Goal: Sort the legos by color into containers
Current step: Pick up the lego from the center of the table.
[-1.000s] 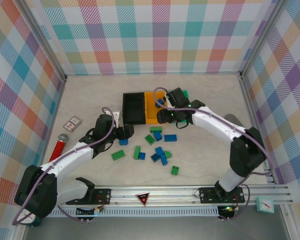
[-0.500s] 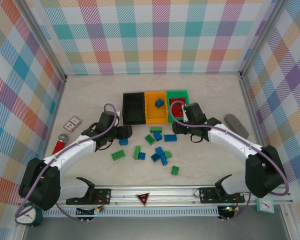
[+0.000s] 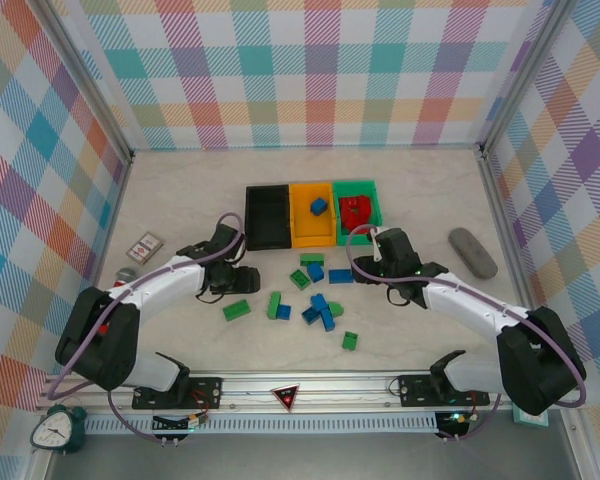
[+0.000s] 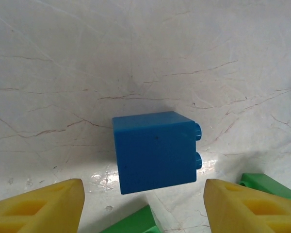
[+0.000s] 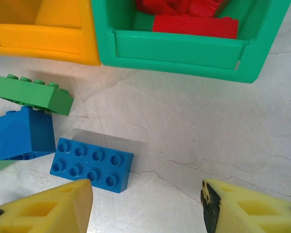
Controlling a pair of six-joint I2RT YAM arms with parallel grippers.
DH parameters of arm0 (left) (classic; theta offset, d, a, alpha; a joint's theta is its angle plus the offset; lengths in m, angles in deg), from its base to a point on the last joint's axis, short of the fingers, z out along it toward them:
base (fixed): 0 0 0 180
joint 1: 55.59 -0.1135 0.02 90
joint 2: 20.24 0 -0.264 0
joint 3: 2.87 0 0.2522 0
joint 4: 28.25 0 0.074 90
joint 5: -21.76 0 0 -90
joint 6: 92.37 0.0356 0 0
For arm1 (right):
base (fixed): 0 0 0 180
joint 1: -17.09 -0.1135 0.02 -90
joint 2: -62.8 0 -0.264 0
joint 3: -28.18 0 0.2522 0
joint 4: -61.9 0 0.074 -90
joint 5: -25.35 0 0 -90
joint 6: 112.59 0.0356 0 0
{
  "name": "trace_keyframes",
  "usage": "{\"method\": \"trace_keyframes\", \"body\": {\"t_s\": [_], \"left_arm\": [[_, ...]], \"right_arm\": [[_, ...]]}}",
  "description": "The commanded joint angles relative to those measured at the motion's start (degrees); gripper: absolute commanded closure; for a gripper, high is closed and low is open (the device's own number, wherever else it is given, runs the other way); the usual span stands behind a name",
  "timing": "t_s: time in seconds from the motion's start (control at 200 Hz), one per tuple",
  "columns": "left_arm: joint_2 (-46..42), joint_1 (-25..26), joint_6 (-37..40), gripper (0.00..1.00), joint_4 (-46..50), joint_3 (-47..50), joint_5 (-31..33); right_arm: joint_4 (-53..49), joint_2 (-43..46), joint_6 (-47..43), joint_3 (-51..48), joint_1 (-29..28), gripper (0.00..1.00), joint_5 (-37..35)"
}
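Sorting looks well short of halfway to me.

Top camera: black bin [image 3: 267,218], orange bin [image 3: 310,232] and green bin [image 3: 356,185] sit touching in a row at the back of the bench [image 3: 180,190]. The red bricks [image 3: 355,212] are in the green bin, one blue piece [image 3: 320,207] is in the orange one, and the black one looks empty. A scatter of loose bricks [image 3: 321,305], all green and blue, lies just in front of the bins. The left hand [image 3: 236,279] is down at the left edge of the scatter, and the right hand [image 3: 363,270] hangs low just in front of the green bin.

Left wrist camera: a blue brick [image 4: 155,151] lies on its side, studs pointing right, between the yellow fingers [image 4: 39,206]. There's a gap on both sides, so this hand is released and grasping nothing yet.

Right wrist camera: this hand is released too, with bare bench between its fingers. A flat blue brick [image 5: 92,164] lies just beside one of them.

My read is that the step in hand is the pickup of the blue brick. Next the left hand needs to clench squarely on its flat sides, lift clear of the green neighbours, then carry it to the orange bin.
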Motion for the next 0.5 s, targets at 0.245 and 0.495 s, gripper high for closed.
{"method": "trace_keyframes", "body": {"t_s": [0.245,0.495], "left_arm": [[8.07,0.93,0.52,0.42,4.79,-6.99,1.18],[9.50,2.72,1.10,0.55,5.47,-9.42,3.17]], "right_arm": [[3.70,0.62,-0.17,-1.35,-0.06,0.38,0.19],[3.95,0.62,0.07,-1.64,-0.02,0.38,0.19]]}}
